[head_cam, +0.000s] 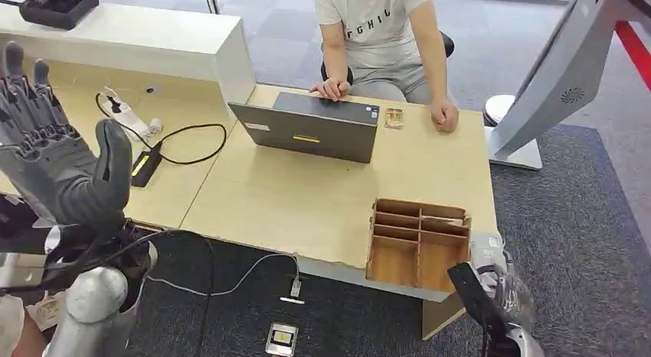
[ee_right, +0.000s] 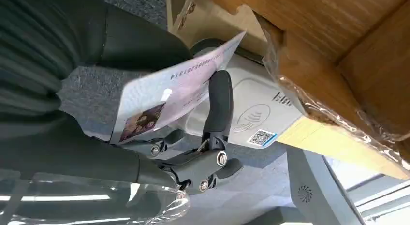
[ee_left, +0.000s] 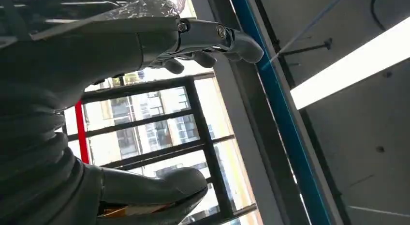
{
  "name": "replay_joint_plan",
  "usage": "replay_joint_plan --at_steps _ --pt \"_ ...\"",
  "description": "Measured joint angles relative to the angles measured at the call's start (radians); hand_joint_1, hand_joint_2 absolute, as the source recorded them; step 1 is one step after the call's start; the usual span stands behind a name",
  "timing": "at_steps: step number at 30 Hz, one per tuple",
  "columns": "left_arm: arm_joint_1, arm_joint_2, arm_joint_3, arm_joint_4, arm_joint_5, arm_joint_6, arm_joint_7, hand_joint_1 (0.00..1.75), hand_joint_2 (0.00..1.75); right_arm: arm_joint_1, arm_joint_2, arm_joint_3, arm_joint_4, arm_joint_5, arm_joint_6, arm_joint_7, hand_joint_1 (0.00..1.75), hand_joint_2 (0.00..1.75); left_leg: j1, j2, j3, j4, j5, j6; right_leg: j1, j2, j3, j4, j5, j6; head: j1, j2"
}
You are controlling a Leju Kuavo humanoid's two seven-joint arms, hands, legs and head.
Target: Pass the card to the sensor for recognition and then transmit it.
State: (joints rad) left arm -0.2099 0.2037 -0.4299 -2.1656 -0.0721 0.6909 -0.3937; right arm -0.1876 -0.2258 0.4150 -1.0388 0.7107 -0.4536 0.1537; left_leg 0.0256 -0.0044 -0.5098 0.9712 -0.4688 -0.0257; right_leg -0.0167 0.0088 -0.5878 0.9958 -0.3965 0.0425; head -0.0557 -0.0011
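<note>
A pale pink card (ee_right: 164,97) with a small photo and printed numbers is pinched between the thumb and a dark finger (ee_right: 220,104) of my right hand (ee_right: 121,157). It hovers just in front of the white sensor (ee_right: 256,111), which bears a contactless mark and a QR sticker and sits under the wooden edge. From the head view, my right hand (head_cam: 503,299) is low at the table's near right corner, beside the wooden organizer (head_cam: 418,242). My left hand (head_cam: 61,157) is raised at the left, fingers spread, holding nothing; it also shows as left hand (ee_left: 58,113).
A person sits across the table (head_cam: 307,196) with both hands on it, behind an open laptop (head_cam: 315,127). A power strip (head_cam: 130,119) and cables lie at the left. A grey stand (head_cam: 553,80) rises at the right. A small device (head_cam: 282,339) lies on the floor.
</note>
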Motion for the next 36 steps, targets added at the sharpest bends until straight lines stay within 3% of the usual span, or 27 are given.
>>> replay_joint_plan --at_steps 12,20,30,36 --pt "0.009 0.0 0.0 0.0 0.04 -0.001 -0.014 0.0 1.75 -0.011 0.005 0.008 0.032 -0.016 0.006 0.006 1.75 1.75 0.0 0.0 0.002 0.0 0.0 0.0 0.0 0.0 0.001 0.0 0.0 0.0 0.0 0.0" --pt "0.014 -0.001 0.002 0.0 0.048 0.003 -0.02 0.0 1.75 -0.004 -0.011 0.004 0.023 -0.011 -0.039 0.028 1.75 1.75 0.0 0.0 0.002 0.0 0.0 0.0 0.0 0.0 0.002 0.0 0.0 0.0 0.0 0.0" --pt "0.043 -0.001 0.01 -0.019 0.031 0.006 -0.027 0.0 1.75 0.078 -0.077 -0.095 -0.197 0.146 -0.084 0.118 1.75 1.75 0.0 0.0 0.001 0.0 0.0 0.0 0.0 0.0 0.001 0.0 0.0 0.0 0.0 0.0" --pt "0.067 -0.001 0.017 -0.03 0.026 0.006 -0.027 0.0 1.75 0.125 -0.1 -0.172 -0.383 0.22 -0.096 0.123 1.75 1.75 0.0 0.0 0.001 0.0 0.0 0.0 0.0 0.0 0.001 0.0 0.0 0.0 0.0 0.0"
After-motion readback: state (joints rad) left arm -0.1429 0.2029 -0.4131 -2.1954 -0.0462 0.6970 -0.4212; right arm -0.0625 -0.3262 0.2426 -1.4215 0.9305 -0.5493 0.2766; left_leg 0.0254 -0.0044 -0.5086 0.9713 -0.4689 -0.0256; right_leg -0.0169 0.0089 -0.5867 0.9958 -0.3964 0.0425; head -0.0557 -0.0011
